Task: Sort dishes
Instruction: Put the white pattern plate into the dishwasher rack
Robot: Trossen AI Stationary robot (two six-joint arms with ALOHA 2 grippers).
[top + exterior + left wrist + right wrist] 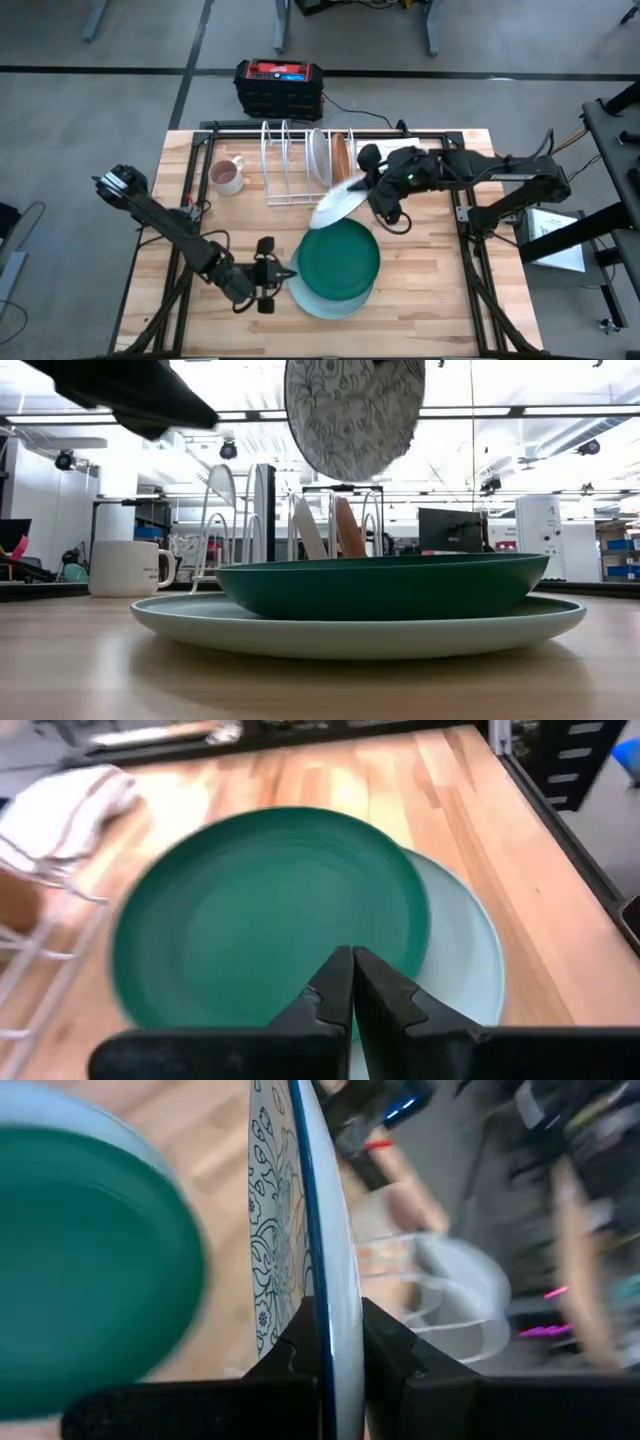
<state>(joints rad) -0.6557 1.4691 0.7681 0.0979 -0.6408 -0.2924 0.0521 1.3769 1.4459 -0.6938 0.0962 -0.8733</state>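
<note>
Clamped edge-on in the right hand (325, 1345), patterned plate (285, 1210) (lifted above the green plate (340, 259)).

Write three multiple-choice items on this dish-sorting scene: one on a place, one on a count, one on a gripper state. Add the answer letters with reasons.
1. Where does the dark green plate sit?
A. in the rack
B. on the pale mint plate
C. under the mug

2. How many plates stand in the wire rack?
A. none
B. two
C. five

3. What is the right gripper doing?
A. clamping the patterned plate by its rim
B. hanging open
C. gripping the mug

Answers: B, the high view shows mint rim beneath the green plate; B, one white and one brown stand there; A, the right wrist view shows fingers on both faces.
</note>
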